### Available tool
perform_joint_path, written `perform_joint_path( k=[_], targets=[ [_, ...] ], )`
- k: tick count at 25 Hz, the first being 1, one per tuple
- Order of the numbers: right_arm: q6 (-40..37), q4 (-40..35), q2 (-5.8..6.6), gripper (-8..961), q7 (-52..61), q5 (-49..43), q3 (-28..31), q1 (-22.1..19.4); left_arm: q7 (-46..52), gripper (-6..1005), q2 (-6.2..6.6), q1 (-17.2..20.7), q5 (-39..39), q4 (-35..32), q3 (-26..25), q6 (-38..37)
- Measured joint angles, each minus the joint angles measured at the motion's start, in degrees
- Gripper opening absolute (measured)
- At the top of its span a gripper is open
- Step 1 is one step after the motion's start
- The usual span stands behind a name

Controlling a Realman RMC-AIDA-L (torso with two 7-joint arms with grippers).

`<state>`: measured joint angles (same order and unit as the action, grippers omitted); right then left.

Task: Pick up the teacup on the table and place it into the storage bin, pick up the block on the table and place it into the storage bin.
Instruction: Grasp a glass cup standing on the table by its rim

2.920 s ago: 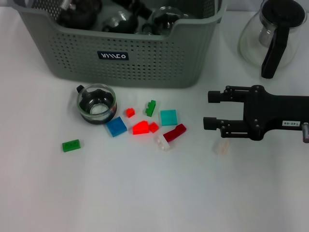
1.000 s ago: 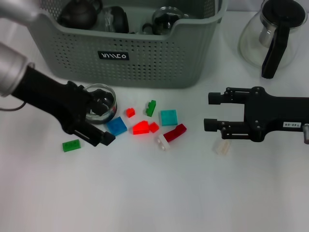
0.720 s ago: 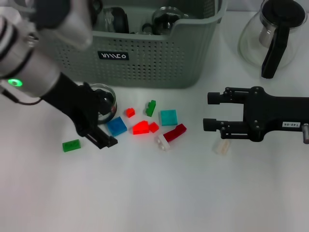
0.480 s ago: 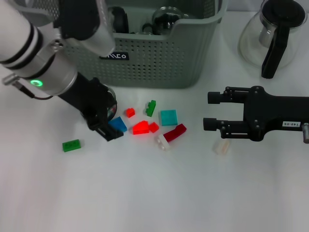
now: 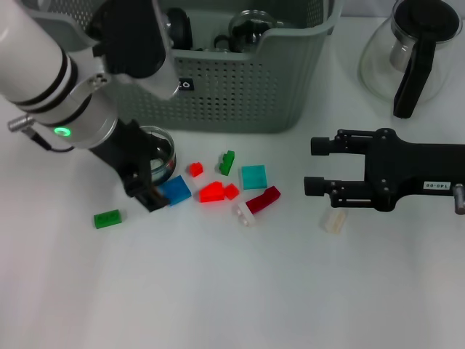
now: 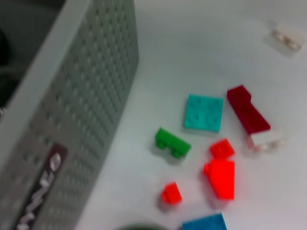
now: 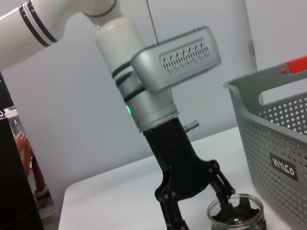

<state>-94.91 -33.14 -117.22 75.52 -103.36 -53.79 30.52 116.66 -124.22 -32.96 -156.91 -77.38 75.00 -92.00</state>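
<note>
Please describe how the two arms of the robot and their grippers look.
The left arm is white with black rings, a grey housing and a green light; its left gripper is black linkage bars. The right gripper is also black, with two parallel fingers and a small white label behind.

Bright, even overhead light — soft shadows beside the storage bin (image 5: 218, 80); the left wrist view is blurred, its red blocks (image 6: 221, 177) glowing overexposed.
</note>
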Motion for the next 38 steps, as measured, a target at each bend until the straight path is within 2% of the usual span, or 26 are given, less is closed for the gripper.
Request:
perform_joint_path(
  k=[7,15,23,35,38],
  targets=[
    [-0.01,0.0,-0.02,741,0.78,0.0,0.03,0.26,0.76,781,0.0,-0.36,-0.7,2.98,1.2,-0.72],
    [-0.02,0.0,-0.02,741,0.93,0.0,-0.08,0.33,1.16,766,-0.09,-0.27,-0.32,1.94,1.48,-6.96],
    [0.09,0.0,-0.02,741,0.94,0.0,-0.09,0.33,1.79,750,-0.22,-0.04,-0.58,3.57,2.39,-1.62],
    [-0.1,0.0,-0.02,742,0.94,0.0,-0.09,0.26,4.35,727,0.04,-0.67,-0.92,5.31,2.81,0.03],
    [-0.11,0.0,-0.02,742,0.94,0.0,-0.08,0.22,4.46,595,0.04,-0.58,-1.12,5.31,2.81,0.14]
  ],
)
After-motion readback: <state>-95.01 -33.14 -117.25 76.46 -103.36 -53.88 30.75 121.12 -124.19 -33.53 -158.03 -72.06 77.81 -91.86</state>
